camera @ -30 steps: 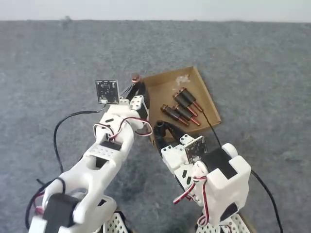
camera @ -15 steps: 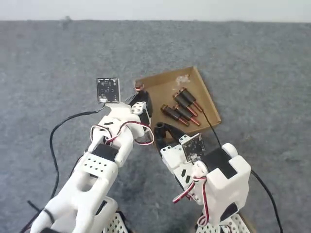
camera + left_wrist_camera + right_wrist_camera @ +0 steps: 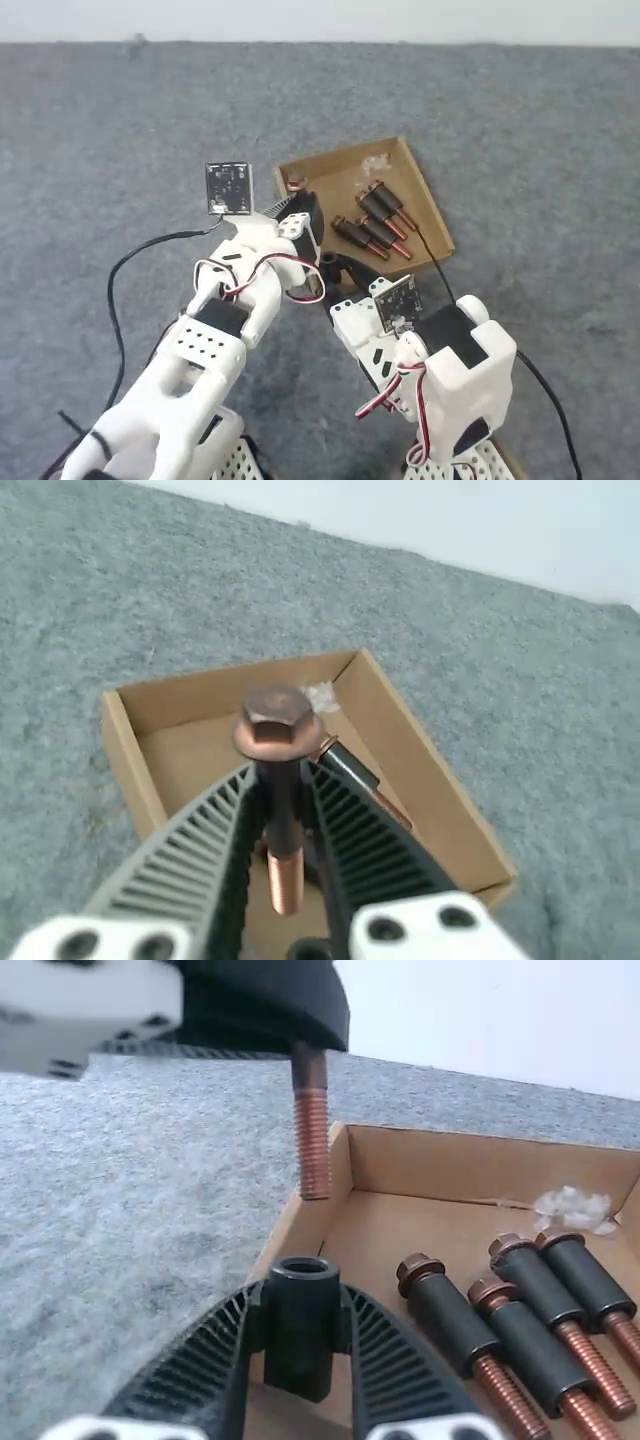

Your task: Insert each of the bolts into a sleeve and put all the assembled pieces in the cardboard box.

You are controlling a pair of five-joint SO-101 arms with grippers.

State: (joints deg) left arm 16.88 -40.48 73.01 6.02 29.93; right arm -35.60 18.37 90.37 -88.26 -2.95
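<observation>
Two arms: side by side at a table [image 3: 100, 120] covered in grey carpet, each gripping one part.
Black cable [image 3: 113, 290]: curves over the carpet at the far left, beside the left arm.
Left arm [image 3: 200, 350]: white, stretched toward the left edge of the cardboard box [image 3: 420, 190].
Small board [image 3: 228, 187]: dark square at the left wrist; its markings are too small to read.
Left gripper [image 3: 279, 775]: ribbed jaws drawn in narrow on the shank of the bolt [image 3: 275, 730], just under its head.
Bolt position: upright, hex head up, threaded end down, held in the air at the box's left edge.
Bolt colour: copper, with a darker band above the thread.
Sleeve [image 3: 300, 1325]: black tube, upright, open bore facing up; the bolt's threaded tip hangs above and beyond it, not touching.
Right gripper [image 3: 302, 1302]: jaws pressed against both sides of the sleeve, by the box's near left corner.
Second board [image 3: 400, 302]: on the right wrist, print unreadable.
Box: brown, shallow, open-topped, flat on the carpet.
Assembled pieces [image 3: 450, 1325]: at least three bolts in black sleeves lie side by side on the box floor, copper heads at one end, bare thread at the other.
White scrap [image 3: 570, 1205]: crumpled bit in the far corner of the box.
Right cable [image 3: 430, 258]: black, crossing the box's near edge toward the right arm.
</observation>
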